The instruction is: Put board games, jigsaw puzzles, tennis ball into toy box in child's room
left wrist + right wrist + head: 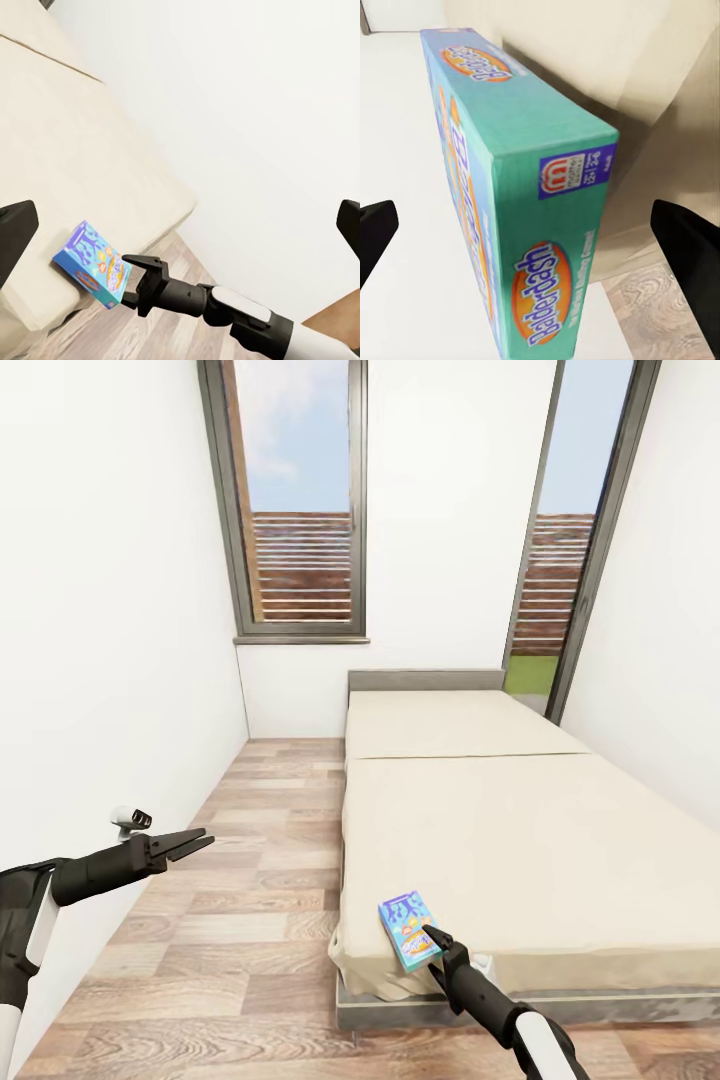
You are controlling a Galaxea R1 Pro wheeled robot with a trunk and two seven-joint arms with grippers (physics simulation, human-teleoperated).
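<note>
Reaching for the Balderdash box (408,929) at the bed's (560,840) near corner, right gripper (432,937) jaws wide; a nudge could tip it floorward.

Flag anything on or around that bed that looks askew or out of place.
The flat blue printed board game box sits at the near corner of the beige bed, skewed to the mattress edges and poking past the edge, right by the right tool. The bedsheet is bunched beneath that corner.
</note>
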